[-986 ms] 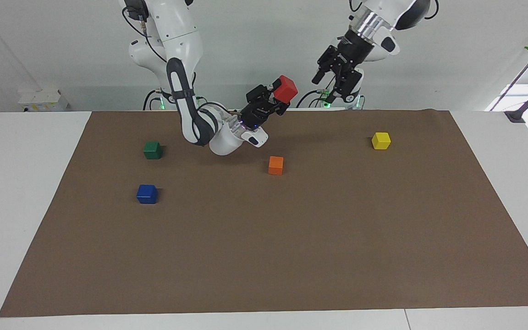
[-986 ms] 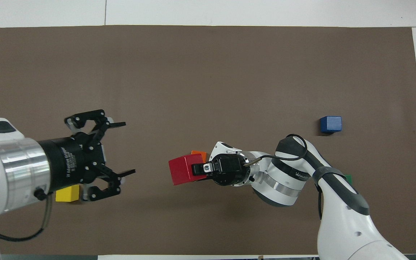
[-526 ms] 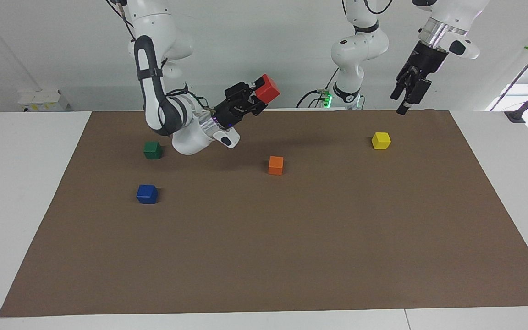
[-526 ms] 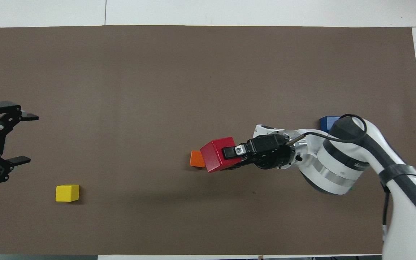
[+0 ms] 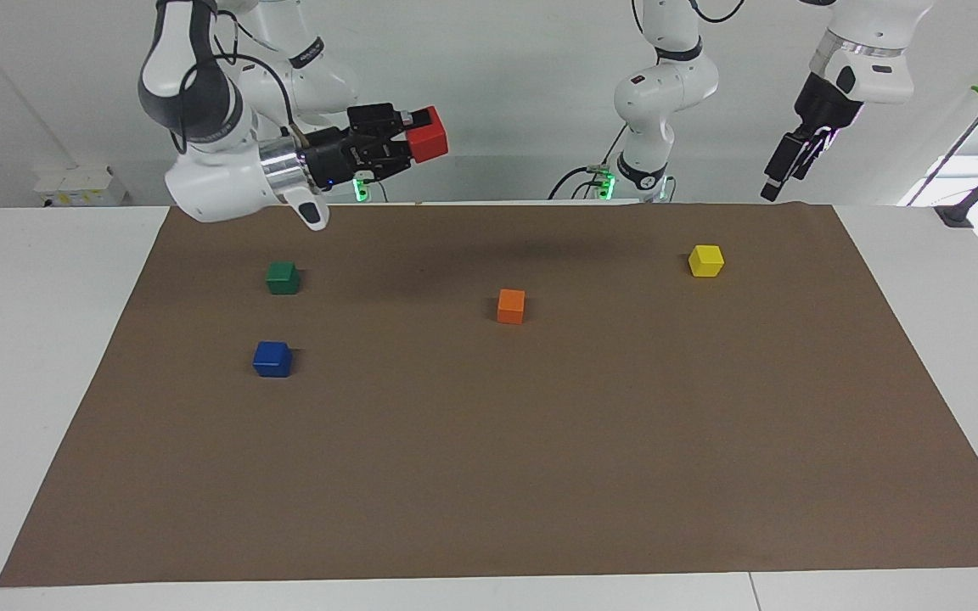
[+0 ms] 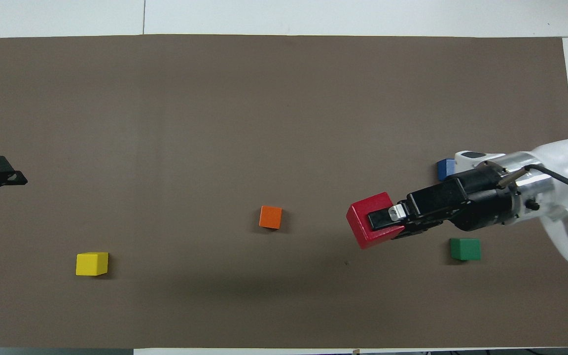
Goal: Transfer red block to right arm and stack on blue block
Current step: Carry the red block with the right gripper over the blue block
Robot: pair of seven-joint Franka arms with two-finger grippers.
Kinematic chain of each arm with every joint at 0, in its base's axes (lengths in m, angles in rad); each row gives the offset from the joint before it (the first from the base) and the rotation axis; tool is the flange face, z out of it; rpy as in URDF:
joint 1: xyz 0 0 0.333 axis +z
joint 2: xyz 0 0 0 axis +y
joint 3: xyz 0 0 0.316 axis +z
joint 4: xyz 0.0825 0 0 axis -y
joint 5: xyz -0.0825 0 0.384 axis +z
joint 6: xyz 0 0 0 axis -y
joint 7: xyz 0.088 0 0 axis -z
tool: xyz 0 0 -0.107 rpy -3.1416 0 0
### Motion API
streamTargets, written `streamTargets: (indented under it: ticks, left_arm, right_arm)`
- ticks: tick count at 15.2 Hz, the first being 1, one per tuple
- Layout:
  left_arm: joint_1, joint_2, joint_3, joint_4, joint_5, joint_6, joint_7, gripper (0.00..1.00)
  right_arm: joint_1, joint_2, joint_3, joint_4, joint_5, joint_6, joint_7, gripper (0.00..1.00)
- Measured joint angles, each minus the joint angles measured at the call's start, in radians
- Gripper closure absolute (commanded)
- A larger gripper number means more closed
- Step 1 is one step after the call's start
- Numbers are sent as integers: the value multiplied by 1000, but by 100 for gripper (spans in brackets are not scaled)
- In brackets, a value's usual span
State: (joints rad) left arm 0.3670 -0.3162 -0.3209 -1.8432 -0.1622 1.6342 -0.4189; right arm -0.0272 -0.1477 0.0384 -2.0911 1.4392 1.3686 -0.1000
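My right gripper point(image 5: 408, 146) is shut on the red block point(image 5: 427, 146) and holds it high in the air, arm stretched sideways. From overhead the red block point(image 6: 370, 220) and the right gripper point(image 6: 387, 222) are over the mat between the orange and green cubes. The blue block point(image 5: 272, 359) sits on the mat toward the right arm's end. In the overhead view the blue block point(image 6: 443, 169) is partly covered by the raised wrist. My left gripper point(image 5: 776, 182) is open and empty, raised at the left arm's end; only its fingertips point(image 6: 15, 179) show overhead.
A green cube point(image 5: 283, 277) lies nearer to the robots than the blue block. An orange cube point(image 5: 511, 305) sits mid-mat and a yellow cube point(image 5: 705, 260) toward the left arm's end. All rest on a brown mat point(image 5: 489, 475).
My right gripper has swung with the red block away from the orange cube toward its own end and risen. My left gripper has pulled back to its end.
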Motion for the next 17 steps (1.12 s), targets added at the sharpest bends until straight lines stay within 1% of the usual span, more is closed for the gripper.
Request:
streamTargets:
  ticks: [3, 5, 8, 10, 11, 13, 15, 17]
  left_arm:
    - [-22, 61, -4, 77, 42, -75, 135, 0]
    - [-40, 80, -6, 94, 54, -99, 173, 0]
    - [-80, 102, -7, 103, 82, -148, 200, 0]
    - [-107, 120, -7, 128, 116, -201, 230, 0]
    - [-113, 126, -4, 140, 132, -212, 257, 0]
    - [-132, 143, 15, 152, 140, -215, 296, 0]
    - [-193, 168, 73, 164, 141, -210, 302, 0]
    - [-289, 191, 170, 184, 141, -210, 304, 0]
  right_arm:
    - [-8, -37, 0, 112, -301, 16, 64, 100]
    - [-8, -43, 0, 156, -477, 26, 66, 100]
    - [-6, -43, 4, 200, -741, 78, 62, 100]
    - [-1, -43, 15, 214, -905, 136, 62, 100]
    - [12, -43, 19, 215, -1006, 174, 62, 100]
    - [64, -38, 22, 209, -1190, 250, 71, 100]
    - [90, -33, 27, 195, -1300, 302, 79, 100]
    - [93, -29, 29, 161, -1382, 365, 79, 100]
